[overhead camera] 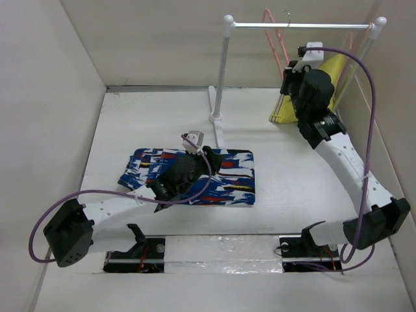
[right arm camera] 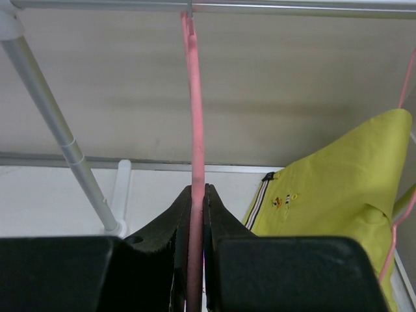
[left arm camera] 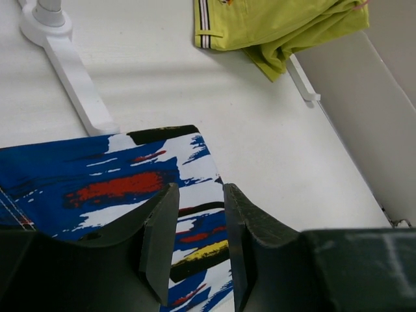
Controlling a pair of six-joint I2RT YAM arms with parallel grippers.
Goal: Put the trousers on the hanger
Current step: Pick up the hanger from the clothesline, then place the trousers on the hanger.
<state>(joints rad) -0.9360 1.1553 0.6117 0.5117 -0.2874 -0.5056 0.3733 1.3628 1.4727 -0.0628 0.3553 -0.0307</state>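
The trousers (overhead camera: 231,181), bright blue with white, red, yellow and black splashes, lie folded flat on the table. They also show in the left wrist view (left arm camera: 117,182). My left gripper (overhead camera: 214,159) (left arm camera: 198,190) is open and empty, well above their right part. The pink hanger (overhead camera: 274,45) hangs by its silver hook on the rail (overhead camera: 305,26) at the back. My right gripper (overhead camera: 290,73) (right arm camera: 197,190) is shut on the hanger's thin pink bar (right arm camera: 194,97), which runs up from between the jaws to the rail.
A second pink hanger with a yellow-green garment (overhead camera: 338,73) (right arm camera: 331,188) (left arm camera: 273,26) hangs at the rail's right end, close to my right arm. The white rack post (overhead camera: 221,71) and its foot (left arm camera: 71,75) stand just behind the trousers. Walls enclose the table.
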